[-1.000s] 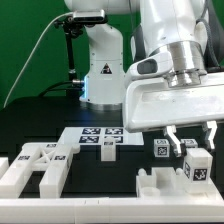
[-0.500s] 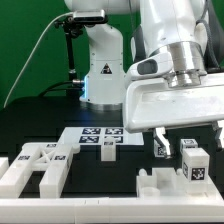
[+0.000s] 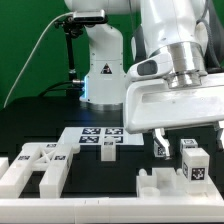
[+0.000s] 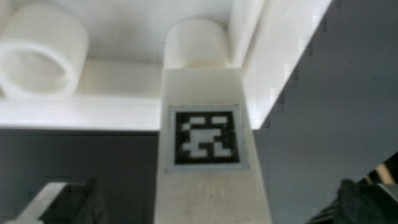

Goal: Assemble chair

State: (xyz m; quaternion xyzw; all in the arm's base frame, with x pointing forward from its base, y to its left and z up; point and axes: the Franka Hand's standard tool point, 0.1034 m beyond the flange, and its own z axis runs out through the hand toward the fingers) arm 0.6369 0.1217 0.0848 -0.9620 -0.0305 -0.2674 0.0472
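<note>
pincer: gripper [image 3: 188,143] wide open, holding nothing
post: tagged chair post [image 3: 194,163] upright between the jaws, near the table's [image 3: 38,130] edge on the exterior view's right
tip: I'd guess go straight vertical, don't nudge it

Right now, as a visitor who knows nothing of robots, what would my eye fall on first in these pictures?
The big white robot arm fills the exterior view's right. Its gripper is open, with a finger on either side of a white post bearing a black-and-white tag. Blocky white chair parts lie at the exterior view's lower left, and the marker board sits mid-table.
</note>
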